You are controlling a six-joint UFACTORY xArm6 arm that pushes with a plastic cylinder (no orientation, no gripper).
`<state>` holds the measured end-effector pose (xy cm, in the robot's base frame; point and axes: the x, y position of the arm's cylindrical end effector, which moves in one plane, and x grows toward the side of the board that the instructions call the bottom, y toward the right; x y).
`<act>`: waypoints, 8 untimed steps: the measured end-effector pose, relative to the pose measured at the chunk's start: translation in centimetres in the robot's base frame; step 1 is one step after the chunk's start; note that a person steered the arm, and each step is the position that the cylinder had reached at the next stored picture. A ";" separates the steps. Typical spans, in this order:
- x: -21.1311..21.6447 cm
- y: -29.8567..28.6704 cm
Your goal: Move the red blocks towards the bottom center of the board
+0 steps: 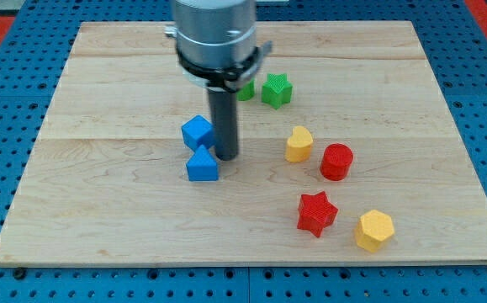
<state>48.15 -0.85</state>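
A red cylinder [336,162] stands right of the board's middle. A red star [316,213] lies below it, nearer the view's bottom. My tip [227,156] rests on the board just right of two blue blocks, touching or almost touching them. It is well to the left of both red blocks.
A blue cube [198,132] and a blue pointed block [202,164] sit left of my tip. A yellow heart [299,144] lies left of the red cylinder. A yellow hexagon [373,230] lies right of the red star. A green star [277,90] and a partly hidden green block [246,89] lie above.
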 end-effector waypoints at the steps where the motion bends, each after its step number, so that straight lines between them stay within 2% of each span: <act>1: 4.7 2.9; 2: 2.9 5.3; 3: 0.8 10.0; 4: 0.6 9.6; 5: -1.9 10.4; 6: -2.5 15.4; 7: -1.2 20.4; 8: 1.3 13.6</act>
<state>49.49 12.71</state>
